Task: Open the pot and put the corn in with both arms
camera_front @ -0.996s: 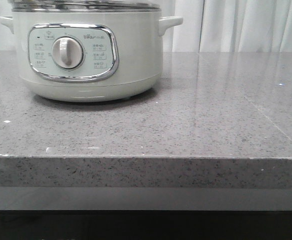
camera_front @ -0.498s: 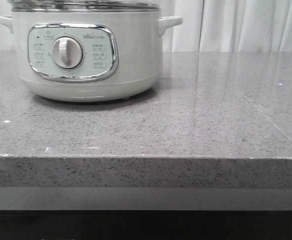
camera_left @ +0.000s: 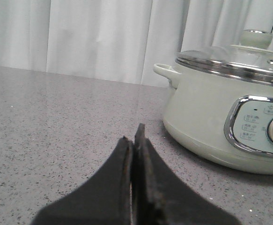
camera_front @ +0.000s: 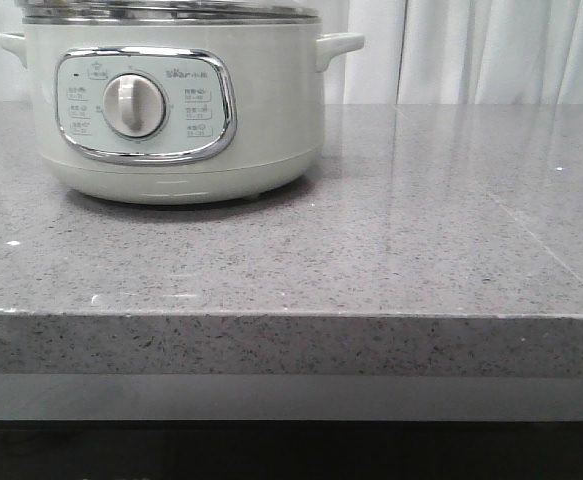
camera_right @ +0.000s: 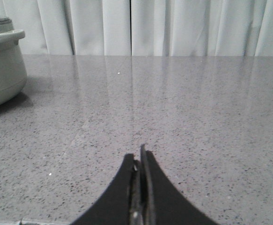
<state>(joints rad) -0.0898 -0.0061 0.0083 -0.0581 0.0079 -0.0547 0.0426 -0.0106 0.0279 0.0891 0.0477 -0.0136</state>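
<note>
I see the pot point(camera_front: 176, 100) standing on the grey table point(camera_front: 391, 250) at about ten o'clock in the front view, its glass lid point(camera_left: 234, 58) seated on the steel rim. My left pincer point(camera_left: 135, 140) is pressed together, empty, low over the table near the pot. My right pincer point(camera_right: 140, 161) is likewise together, well apart from it.

pale grey-green pot point(camera_front: 271, 110) with chrome-framed panel point(camera_front: 147, 105), white dial point(camera_front: 133, 106) and steel rim; grey speckled counter point(camera_front: 391, 250); white pleated curtain point(camera_front: 471, 50) at far side; black gripper fingers point(camera_left: 127, 187).
</note>
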